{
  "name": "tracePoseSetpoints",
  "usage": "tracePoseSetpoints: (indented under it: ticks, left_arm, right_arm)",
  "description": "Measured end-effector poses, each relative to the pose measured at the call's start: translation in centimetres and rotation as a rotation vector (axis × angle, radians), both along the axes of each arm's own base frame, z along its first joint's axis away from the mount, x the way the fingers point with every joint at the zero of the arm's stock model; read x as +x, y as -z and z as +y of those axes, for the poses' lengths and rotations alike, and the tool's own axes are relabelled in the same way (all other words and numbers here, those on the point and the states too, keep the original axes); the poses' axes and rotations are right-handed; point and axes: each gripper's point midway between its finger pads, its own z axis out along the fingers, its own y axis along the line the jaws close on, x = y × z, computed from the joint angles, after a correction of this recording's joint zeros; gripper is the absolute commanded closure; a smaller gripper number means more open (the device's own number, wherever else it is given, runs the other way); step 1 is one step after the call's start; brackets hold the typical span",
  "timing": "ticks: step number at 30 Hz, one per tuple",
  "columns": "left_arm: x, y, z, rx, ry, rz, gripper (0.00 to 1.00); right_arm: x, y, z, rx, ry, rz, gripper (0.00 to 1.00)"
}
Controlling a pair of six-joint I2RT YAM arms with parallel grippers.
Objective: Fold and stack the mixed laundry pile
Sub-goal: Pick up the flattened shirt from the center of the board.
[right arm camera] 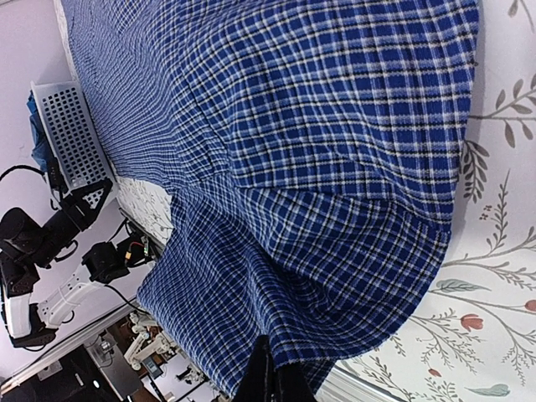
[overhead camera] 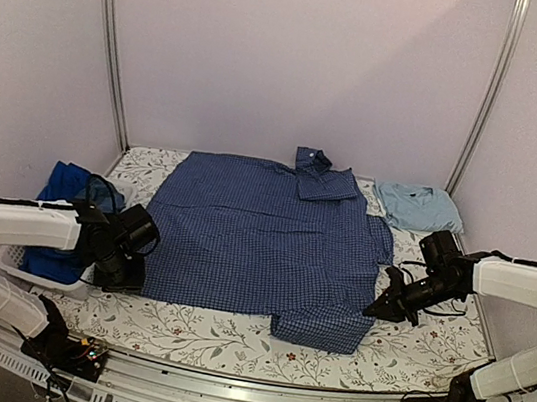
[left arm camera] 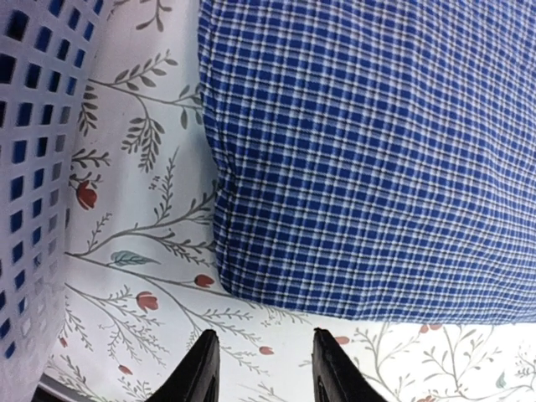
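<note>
high rear view overlooks everything; both close wrist views share the checked shirt (overhead camera: 253, 239).

The table is covered by a white floral cloth (overhead camera: 227, 342) printed with grey sprigs and small red buds. A dark blue checked shirt (overhead camera: 263, 241) lies spread flat over the middle of it, collar toward the right, with its near right part folded over onto itself. A folded light-blue shirt (overhead camera: 417, 205) lies in the far right corner, just beside the checked one, and a white basket (overhead camera: 11, 269) stands at the left edge.
</note>
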Motion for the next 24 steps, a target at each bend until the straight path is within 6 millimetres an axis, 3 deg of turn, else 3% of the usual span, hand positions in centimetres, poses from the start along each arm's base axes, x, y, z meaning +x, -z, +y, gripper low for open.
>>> tracePoseSetpoints:
  ticks: [9,14,24]
  left_arm:
    - [0.0,2.9,1.5,0.011,-0.035,-0.001,0.65]
    - [1.6,2.7,1.3,-0.026,-0.025,-0.083,0.71]
    - [2.3,2.4,1.1,-0.065,-0.036,-0.107,0.63]
  right_arm:
    - [0.0,0.4,0.2,0.008,-0.01,0.016,1.0]
    - [0.0,0.5,0.2,0.014,-0.013,0.021,1.0]
    - [0.1,1.1,0.0,0.011,-0.017,0.033,1.0]
